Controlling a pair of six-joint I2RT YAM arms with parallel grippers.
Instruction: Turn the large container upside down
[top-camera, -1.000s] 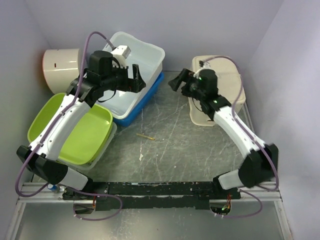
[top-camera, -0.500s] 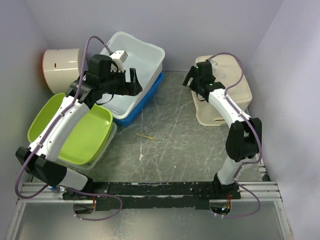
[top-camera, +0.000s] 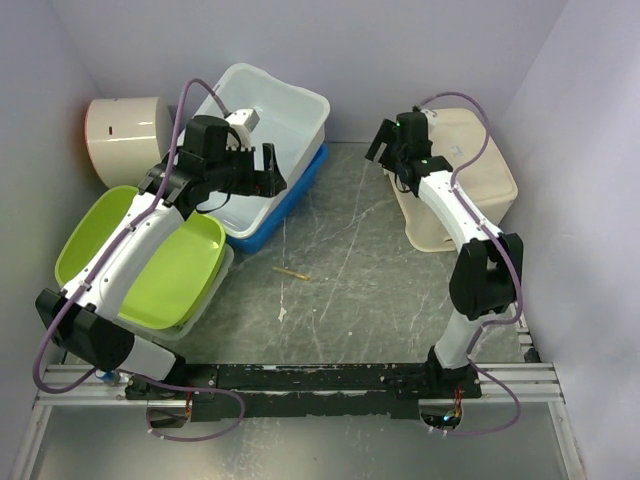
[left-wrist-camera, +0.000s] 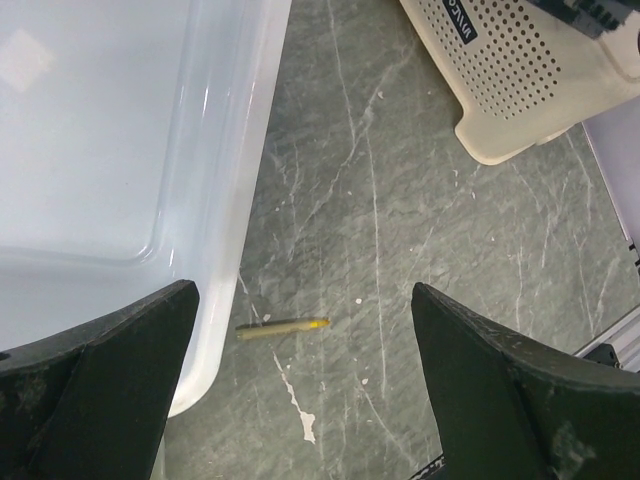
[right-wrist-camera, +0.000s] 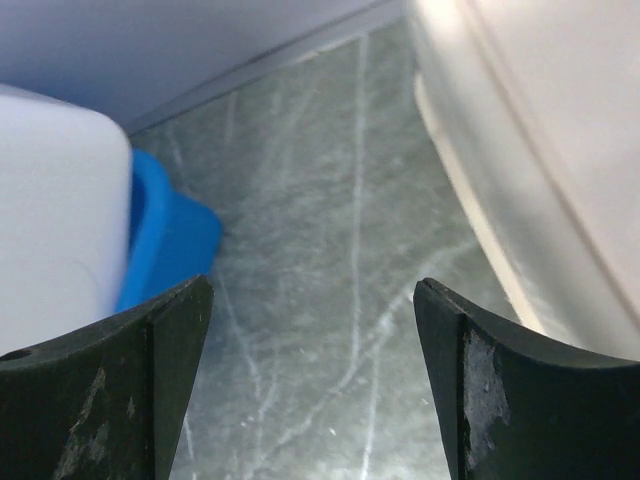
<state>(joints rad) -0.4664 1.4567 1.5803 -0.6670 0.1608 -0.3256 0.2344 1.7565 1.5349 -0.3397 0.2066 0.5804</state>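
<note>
The large container (top-camera: 272, 125) is a glossy white tub, upright with its opening up, nested in a blue tub (top-camera: 290, 200) at the back left. My left gripper (top-camera: 275, 170) is open and empty, hovering over the tub's right rim. In the left wrist view the tub's wall (left-wrist-camera: 215, 200) runs past the left finger of that gripper (left-wrist-camera: 302, 290). My right gripper (top-camera: 378, 145) is open and empty, beside the cream basket's left edge and pointing toward the tubs. The right wrist view shows this gripper (right-wrist-camera: 312, 285) above bare table, with the white tub (right-wrist-camera: 50, 200) and the blue tub (right-wrist-camera: 165, 235) at the left.
A cream perforated basket (top-camera: 465, 175) stands at the back right, also in the left wrist view (left-wrist-camera: 520, 70). Green tubs (top-camera: 150, 260) are stacked at the left, with a cream cylinder (top-camera: 125, 135) behind them. A small yellowish stick (top-camera: 292, 272) lies mid-table. Walls close in on three sides.
My right arm has moved right, up against the basket; the basket now sits further right. My left gripper has lowered slightly over the tub's rim.
</note>
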